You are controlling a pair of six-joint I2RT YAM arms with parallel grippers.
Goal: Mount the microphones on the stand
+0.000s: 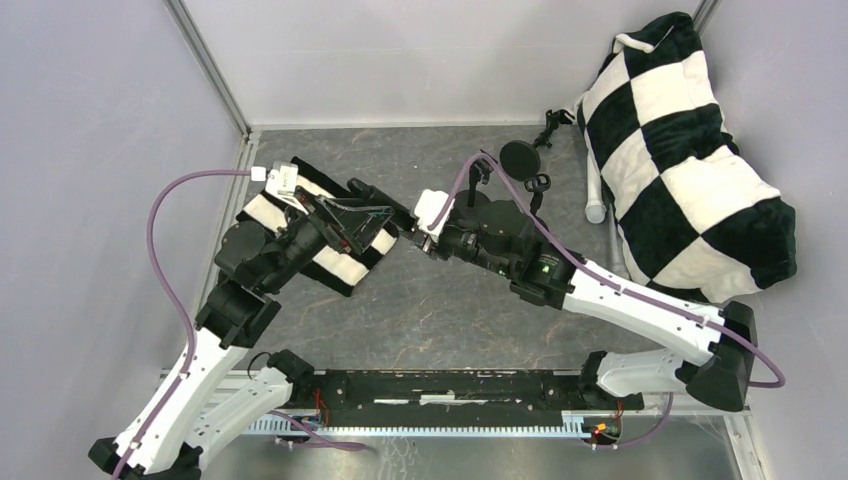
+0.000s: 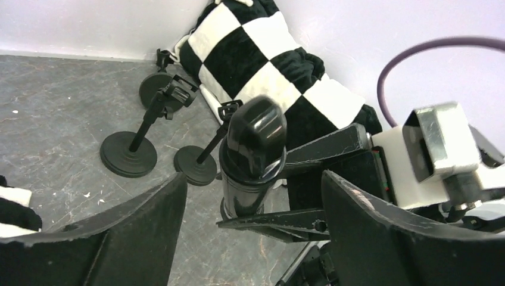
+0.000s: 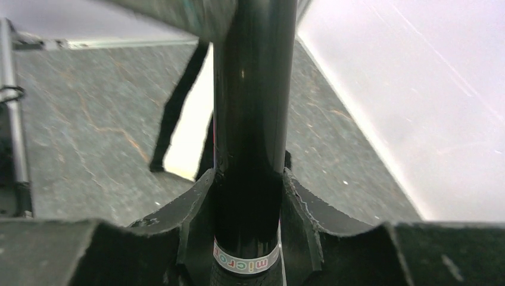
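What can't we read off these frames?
One end of the black microphone: right wrist view cuts it off; the arms cover it in the top view.
Part of the white stick: top view, under the checkered pillow.
Clips of the stands: top view, too small.

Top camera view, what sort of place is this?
Probably a robot test cell: plain panel walls boxing in a grey tabletop, two arms bolted at its near edge, small mic stands as props.
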